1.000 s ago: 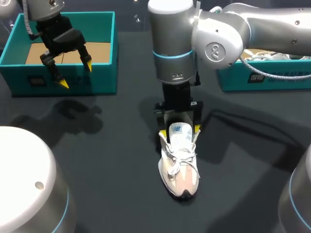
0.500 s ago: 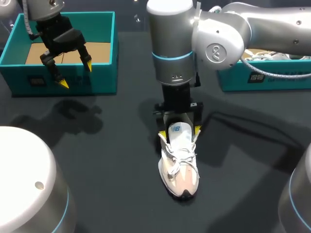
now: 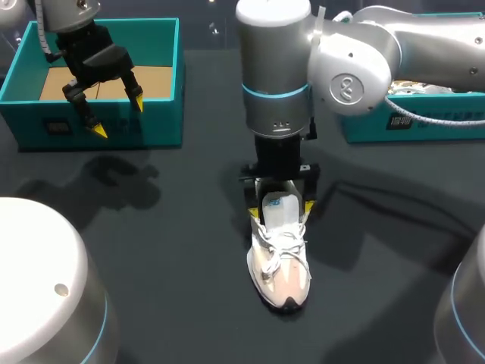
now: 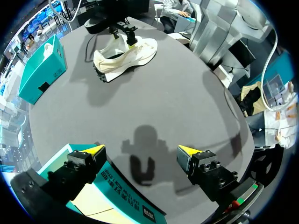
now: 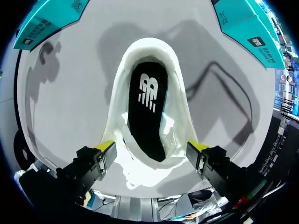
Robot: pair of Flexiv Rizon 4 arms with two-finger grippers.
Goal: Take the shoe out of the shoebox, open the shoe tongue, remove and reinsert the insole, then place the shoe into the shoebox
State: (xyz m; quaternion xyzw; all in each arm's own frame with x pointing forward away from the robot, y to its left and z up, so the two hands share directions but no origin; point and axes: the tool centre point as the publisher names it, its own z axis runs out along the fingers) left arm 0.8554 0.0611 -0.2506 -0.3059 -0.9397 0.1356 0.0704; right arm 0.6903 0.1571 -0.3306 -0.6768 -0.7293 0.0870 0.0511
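Shoe (image 3: 279,258) is out, sitting mid-frame, insole (image 5: 147,107) inside. Right gripper (image 3: 280,210) straddles the tongue, fingers apart. Left gripper (image 3: 119,116) gapes over the shoebox (image 3: 163,114), upper left. Tongue, insole and reboxing look undone.

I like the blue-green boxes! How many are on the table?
2. One open box sits far left, under the left end effector; the second box is far right, partly hidden behind the right arm.
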